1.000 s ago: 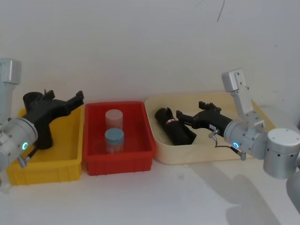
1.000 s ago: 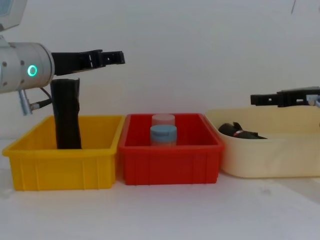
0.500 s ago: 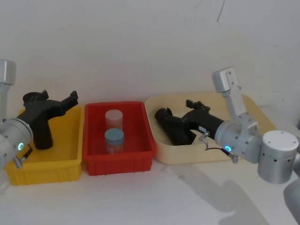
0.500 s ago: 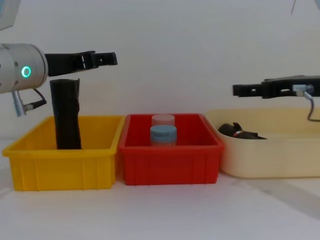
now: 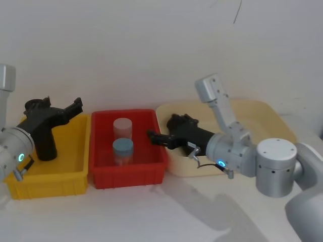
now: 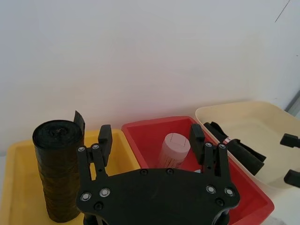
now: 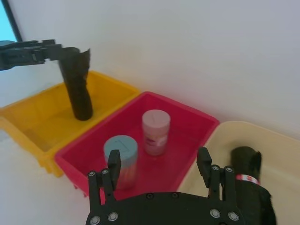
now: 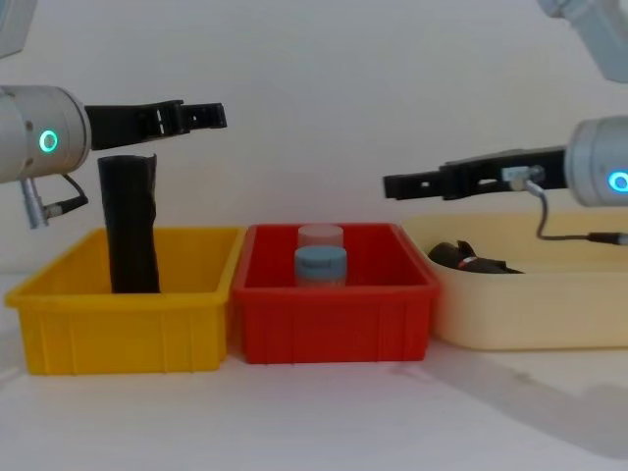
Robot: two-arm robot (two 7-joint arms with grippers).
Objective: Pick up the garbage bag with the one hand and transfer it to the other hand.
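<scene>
The garbage bag point(image 7: 253, 192) is standing ungrasped in the yellow bin, both claws hovering spread, left claw point(image 6: 150, 136) over the yellow bin point(image 8: 118, 334), right claw point(image 7: 158, 158) over the red bin point(image 8: 334, 329), so pickup is likely needing 1 reaching down.

Black garbage bag point(image 6: 241, 152), red bin point(image 8: 334, 324), yellow bin point(image 8: 128, 329)
</scene>
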